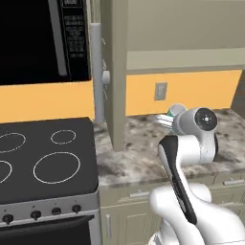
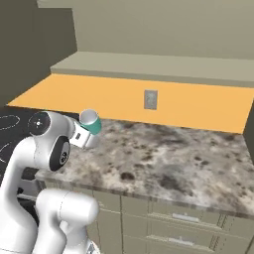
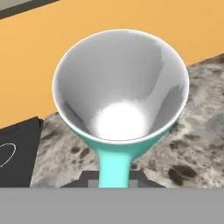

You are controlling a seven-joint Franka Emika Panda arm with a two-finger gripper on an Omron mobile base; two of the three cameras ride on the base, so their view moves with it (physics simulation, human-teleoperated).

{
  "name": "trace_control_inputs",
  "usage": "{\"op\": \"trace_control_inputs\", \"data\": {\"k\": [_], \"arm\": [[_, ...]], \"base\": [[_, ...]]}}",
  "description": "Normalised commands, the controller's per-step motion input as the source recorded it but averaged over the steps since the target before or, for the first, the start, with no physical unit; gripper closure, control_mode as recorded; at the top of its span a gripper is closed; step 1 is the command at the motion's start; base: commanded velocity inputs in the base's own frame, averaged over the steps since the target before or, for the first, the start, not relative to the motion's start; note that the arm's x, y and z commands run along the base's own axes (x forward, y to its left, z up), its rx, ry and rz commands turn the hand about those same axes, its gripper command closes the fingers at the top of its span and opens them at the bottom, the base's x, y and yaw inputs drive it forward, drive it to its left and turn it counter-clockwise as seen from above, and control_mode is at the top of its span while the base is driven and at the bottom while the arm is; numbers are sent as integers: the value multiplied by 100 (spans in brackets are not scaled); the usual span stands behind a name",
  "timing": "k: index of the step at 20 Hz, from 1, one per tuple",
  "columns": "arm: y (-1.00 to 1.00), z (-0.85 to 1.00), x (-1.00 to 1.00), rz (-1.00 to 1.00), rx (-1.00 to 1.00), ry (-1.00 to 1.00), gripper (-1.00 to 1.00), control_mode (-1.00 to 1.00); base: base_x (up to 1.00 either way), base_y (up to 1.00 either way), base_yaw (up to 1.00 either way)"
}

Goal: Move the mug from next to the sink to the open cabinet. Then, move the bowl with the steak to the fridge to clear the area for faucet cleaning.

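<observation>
The mug (image 3: 120, 94) was up off the desk (image 2: 163, 158), carried at the end of the arm with its mouth turned toward the hand camera, so that its pale grey inside could be seen right down to the bright bottom, and it held nothing at all, no liquid and no loose thing that might spill; the gripper (image 2: 82, 135) was closed nearly as far as it goes, and the hand view showed the green handle (image 3: 113, 168) running down between the dark finger tips, so the hold seemed to be on that handle and not on the wall or rim. In the right base view the mug sat just above the left part of the speckled desk, near the stove (image 1: 45, 158), with the orange backsplash (image 2: 149, 99) behind it. It looked a small, stiff, light piece, probably ceramic and glossy, therefore likely slippery and liable to chip if knocked on a shelf edge; a grip on so slim a handle may let the body swing or twist, so a slow carry would be wise. The cabinet (image 1: 117, 72) rose beside the stove, and what its shelves held could not be told
</observation>
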Motion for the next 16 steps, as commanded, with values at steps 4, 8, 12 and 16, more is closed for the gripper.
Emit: {"op": "trace_control_inputs", "data": {"k": [4, 8, 12, 16], "arm": [[0, 0, 0, 0, 0, 0, 100, 100], [0, 0, 0, 0, 0, 0, 100, 100], [0, 0, 0, 0, 0, 0, 100, 100], [0, 0, 0, 0, 0, 0, 100, 100]], "base": [[0, -67, 39], [-10, -80, 6], [-9, -41, 0], [6, -29, 1]]}}
